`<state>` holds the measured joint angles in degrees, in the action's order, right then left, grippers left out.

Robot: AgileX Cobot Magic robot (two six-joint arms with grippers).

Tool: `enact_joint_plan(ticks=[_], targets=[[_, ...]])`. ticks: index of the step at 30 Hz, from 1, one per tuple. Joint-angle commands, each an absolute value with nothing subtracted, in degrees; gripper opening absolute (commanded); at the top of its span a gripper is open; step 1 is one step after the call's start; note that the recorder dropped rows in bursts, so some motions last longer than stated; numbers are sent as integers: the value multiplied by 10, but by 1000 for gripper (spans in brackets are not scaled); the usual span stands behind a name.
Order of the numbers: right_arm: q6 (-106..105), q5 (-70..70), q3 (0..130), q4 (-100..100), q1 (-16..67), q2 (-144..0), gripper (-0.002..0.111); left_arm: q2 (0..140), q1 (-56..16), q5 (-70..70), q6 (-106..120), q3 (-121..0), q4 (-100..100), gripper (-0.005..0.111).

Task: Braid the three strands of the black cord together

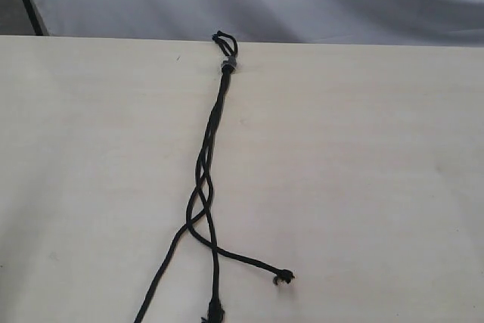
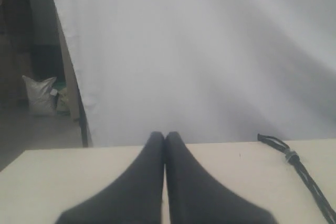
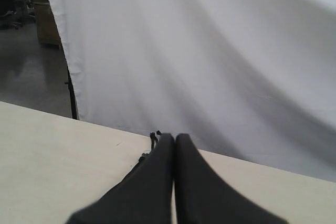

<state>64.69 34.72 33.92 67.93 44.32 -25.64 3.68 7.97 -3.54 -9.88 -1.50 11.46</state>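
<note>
1. The black cord [image 1: 212,149] lies flat on the pale desk [image 1: 363,187]. In the exterior view it is about in the middle of the desk and runs from the far edge toward the near edge.
2. At the far end of the cord, small loops [image 1: 223,37] reach the far edge of the desk. Just after them a grey band [image 1: 230,64] holds the strands together.
3. The three strands [image 1: 203,187] run close together after the band, cross over each other a few times in the middle part, and then separate.
4. One strand ends in a frayed knot [image 1: 284,277] toward the right side. One reaches the bottom edge of the exterior view, and one leaves it at the lower left.
5. The left pincer [image 2: 165,136] is clenched. Its two dark fingers are pressed together with nothing between them, and it points toward the white cloth [image 2: 210,51] behind the desk.
6. In the left wrist view the cord lies well apart from the left pincer, off to one side, and does not touch it.
7. The right pincer [image 3: 175,137] is also clenched and grasps nothing.
8. In the right wrist view the looped end of the cord shows just beside the tip of one finger, and the rest is partly hidden behind this finger. They do not touch.
</note>
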Motion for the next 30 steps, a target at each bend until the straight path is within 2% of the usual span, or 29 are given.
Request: enact_joint_plan(ticks=[1,15,30], targets=[[648,346,338,684,441,-254,0,35,82,-42,-67,0,68,1],[648,346,338,684,441,-254,0,0,82,61,-68,0,42,1],[648,346,338,684,441,-254,0,0,82,81,-21,0,23,1]])
